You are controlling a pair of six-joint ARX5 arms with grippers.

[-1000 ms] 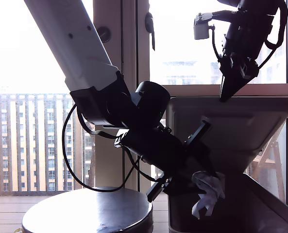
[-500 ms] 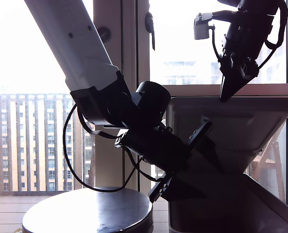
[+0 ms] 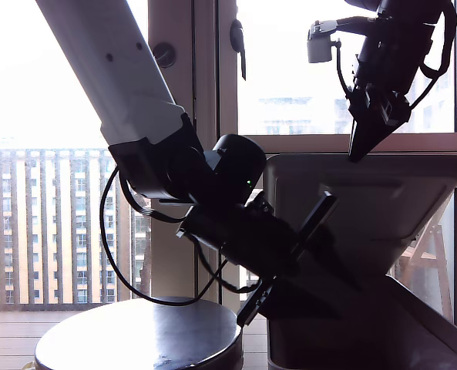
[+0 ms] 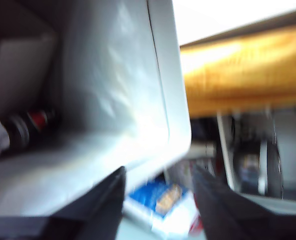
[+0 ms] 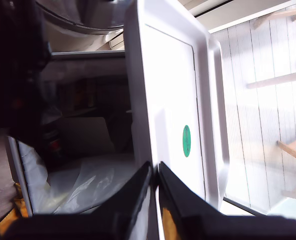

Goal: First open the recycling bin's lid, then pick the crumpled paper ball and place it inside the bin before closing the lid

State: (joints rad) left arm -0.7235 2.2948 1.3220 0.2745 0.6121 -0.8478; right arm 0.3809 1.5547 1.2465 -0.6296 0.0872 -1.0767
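two hands: my second hand (image 5: 154, 197) clamped on the raised lid (image 5: 172, 115) edge, my first hand (image 4: 157, 200) open by its rim.

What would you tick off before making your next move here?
1. Is the lid raised? Ok: it stands tilted up over the recycling bin.
2. Is my second end effector holding the lid? Ok: it is pinched on the lid's edge.
3. Is my first end effector empty? Ok: jaws apart, nothing between them.
4. Is the crumpled paper ball inside the bin? Cannot tell: no view shows it.
5. Is my first arm out of the lid's closing path? Not ok: it reaches down into the bin.
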